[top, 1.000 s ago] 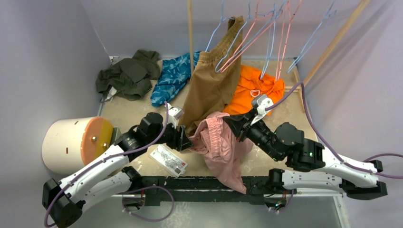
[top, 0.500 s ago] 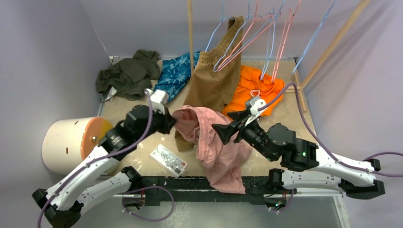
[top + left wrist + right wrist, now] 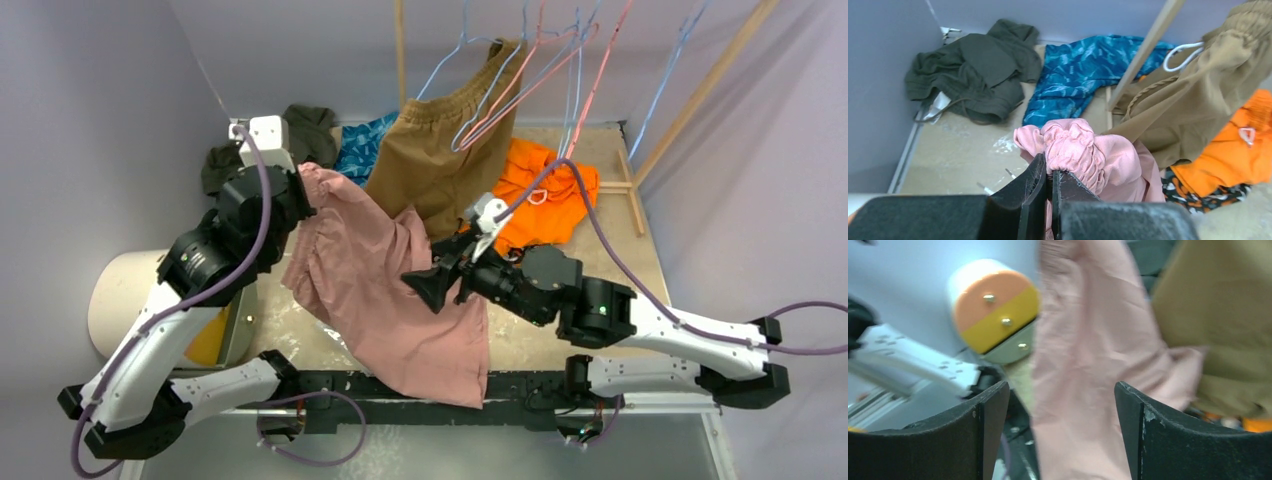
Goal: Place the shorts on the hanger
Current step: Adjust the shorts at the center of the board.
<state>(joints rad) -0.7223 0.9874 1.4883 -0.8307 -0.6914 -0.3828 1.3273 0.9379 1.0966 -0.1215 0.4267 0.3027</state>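
Since the shorts (image 3: pixel 385 290) hang limp and light above the counter (image 3: pixel 615 250) from the left end effector (image 3: pixel 1050 175), clenched on their gathered waistband (image 3: pixel 1070 145), the spread-open right end effector (image 3: pixel 425 287) should, I'd say, pinch that sturdier band too.
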